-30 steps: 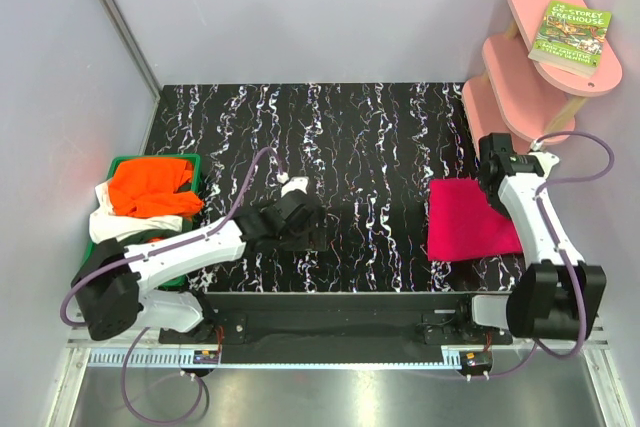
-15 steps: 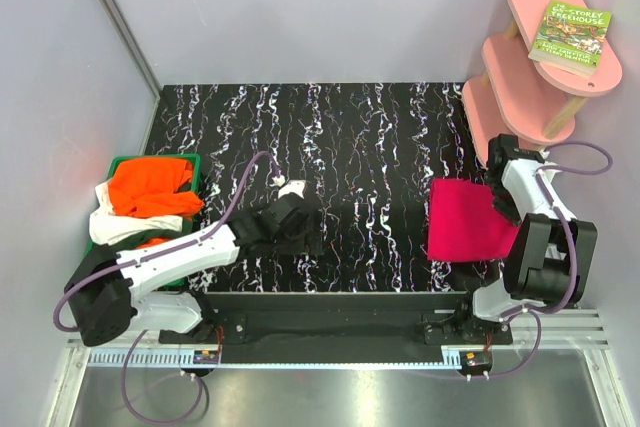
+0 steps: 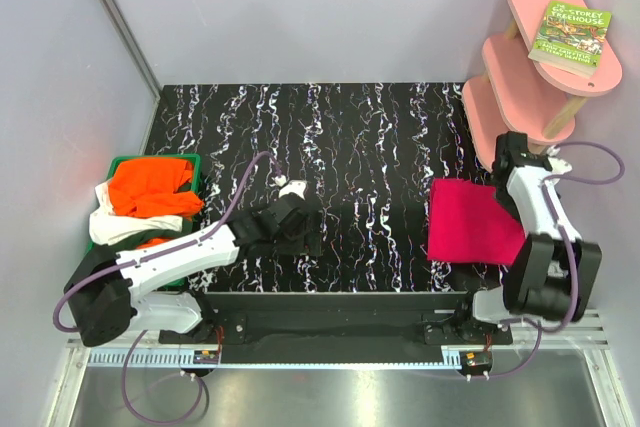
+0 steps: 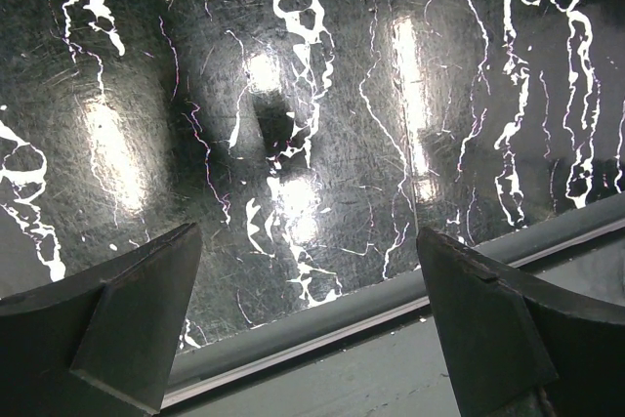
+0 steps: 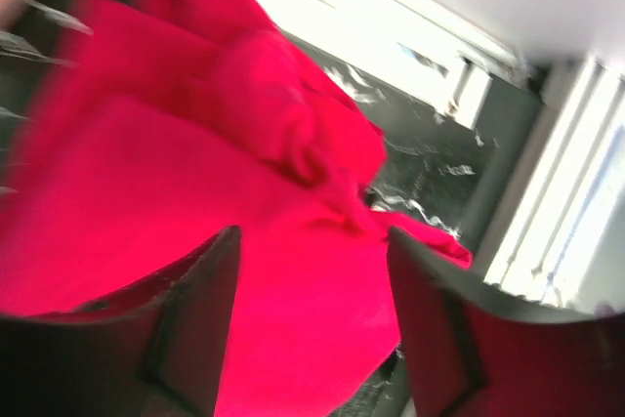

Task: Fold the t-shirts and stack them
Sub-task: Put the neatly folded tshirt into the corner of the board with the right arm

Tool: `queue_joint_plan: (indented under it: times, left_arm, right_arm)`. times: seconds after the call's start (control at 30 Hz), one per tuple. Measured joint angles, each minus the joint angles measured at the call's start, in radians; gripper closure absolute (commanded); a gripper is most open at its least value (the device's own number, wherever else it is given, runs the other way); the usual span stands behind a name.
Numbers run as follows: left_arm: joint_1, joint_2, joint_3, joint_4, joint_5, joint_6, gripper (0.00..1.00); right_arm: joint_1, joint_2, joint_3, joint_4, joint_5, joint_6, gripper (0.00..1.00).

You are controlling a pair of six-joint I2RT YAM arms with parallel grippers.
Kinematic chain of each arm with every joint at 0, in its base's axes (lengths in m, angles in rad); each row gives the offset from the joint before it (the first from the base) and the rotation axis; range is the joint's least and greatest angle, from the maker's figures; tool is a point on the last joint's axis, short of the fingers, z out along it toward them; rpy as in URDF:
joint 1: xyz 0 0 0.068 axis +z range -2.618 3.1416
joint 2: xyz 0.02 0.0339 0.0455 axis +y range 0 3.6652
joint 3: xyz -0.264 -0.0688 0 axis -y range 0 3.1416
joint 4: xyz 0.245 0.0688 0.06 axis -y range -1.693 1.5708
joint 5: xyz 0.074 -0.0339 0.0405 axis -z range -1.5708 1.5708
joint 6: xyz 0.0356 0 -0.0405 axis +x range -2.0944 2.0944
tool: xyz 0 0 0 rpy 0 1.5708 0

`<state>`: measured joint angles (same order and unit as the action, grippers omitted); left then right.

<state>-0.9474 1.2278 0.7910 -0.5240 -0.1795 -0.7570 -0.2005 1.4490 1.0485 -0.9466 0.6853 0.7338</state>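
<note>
The left gripper point(image 4: 307, 261) hangs low over the black table point(image 3: 360, 147) near its front edge, jaws spread wide and holding nothing. The right gripper point(image 5: 312, 251), also wide open and empty, hovers just above the crimson t-shirt point(image 3: 468, 219), which lies folded at the table's right side, one corner bunched. Across at the left, the orange t-shirt point(image 3: 148, 185) and white t-shirt point(image 3: 118, 225) sit heaped in the green tray point(image 3: 120, 160). Fetching the next shirt likely falls to the left arm. It should pinch only the orange top layer and lift high, so the white cloth stays behind.
</note>
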Motion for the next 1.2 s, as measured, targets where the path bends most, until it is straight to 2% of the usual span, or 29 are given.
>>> queue_joint_plan:
  times: [0.07, 0.17, 0.23, 0.27, 0.3, 0.4, 0.6, 0.93, 1.2]
  left_arm:
    - [0.000, 0.004, 0.000, 0.001, 0.000, 0.002, 0.02]
    - [0.000, 0.014, 0.001, 0.002, 0.001, 0.002, 0.02]
    - [0.000, 0.025, 0.005, 0.001, 0.002, 0.004, 0.03]
    - [0.000, 0.032, 0.010, 0.002, 0.004, 0.005, 0.03]
    - [0.000, 0.039, 0.014, 0.002, 0.006, 0.005, 0.03]
    - [0.000, 0.052, 0.024, 0.003, 0.012, 0.005, 0.04]
    - [-0.001, 0.065, 0.027, 0.002, 0.021, 0.005, 0.05]
    - [-0.003, 0.065, 0.027, 0.002, 0.024, 0.005, 0.05]
    - [-0.003, 0.065, 0.027, 0.002, 0.023, 0.006, 0.05]
  right_arm:
    - [0.012, -0.082, 0.006, 0.031, -0.010, -0.021, 0.19]
    - [0.018, -0.161, 0.057, 0.050, -0.039, -0.046, 0.19]
    - [0.019, -0.175, 0.086, 0.068, -0.066, -0.060, 0.30]
    - [0.019, -0.180, 0.092, 0.085, -0.096, -0.071, 0.39]
    - [0.019, -0.184, 0.089, 0.098, -0.119, -0.084, 0.66]
    - [0.021, -0.204, 0.036, 0.155, -0.216, -0.111, 1.00]
    - [0.022, -0.166, -0.068, 0.195, -0.354, -0.107, 1.00]
    - [0.007, -0.113, -0.126, 0.143, -0.295, 0.050, 1.00]
    - [-0.069, -0.092, -0.185, 0.122, -0.333, 0.161, 1.00]
